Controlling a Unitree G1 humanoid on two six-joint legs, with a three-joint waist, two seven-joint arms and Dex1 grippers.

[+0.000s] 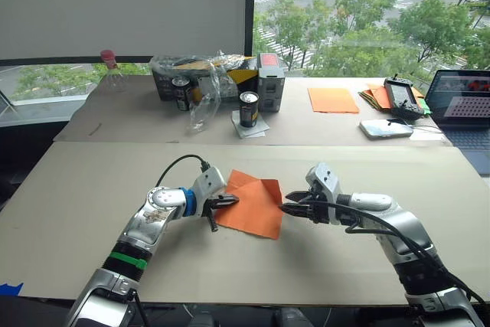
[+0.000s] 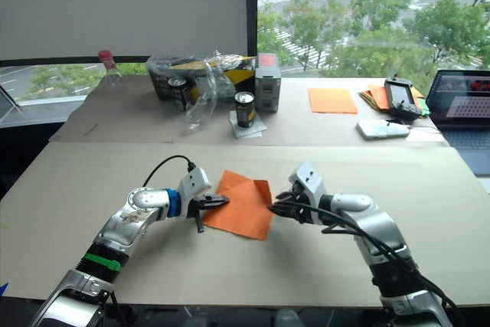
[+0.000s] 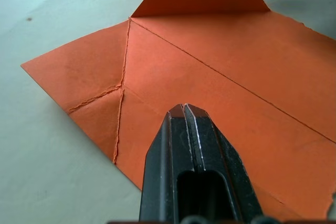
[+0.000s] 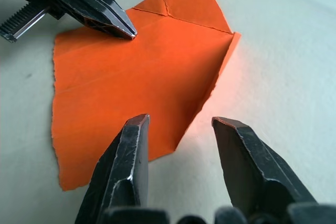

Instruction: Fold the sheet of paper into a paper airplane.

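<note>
A broad pale worktop fills the lower half of the head views, with a second worktop behind it along the window across the upper middle. On that far surface sit a plastic-wrapped carton at upper centre, a laptop at the right edge, a smooth orange sheet right of centre, and two dark cans near the carton. In the centre of the near worktop lies the sheet of paper, bright orange and creased, flat on the surface apart from one edge on its right side that is folded up and over. The left end effector reaches in from the lower left with its black fingers pressed together, their tip resting on the paper's left part. The right end effector comes from the lower right, its fingers spread apart just at the paper's right folded edge, gripping nothing.
</note>
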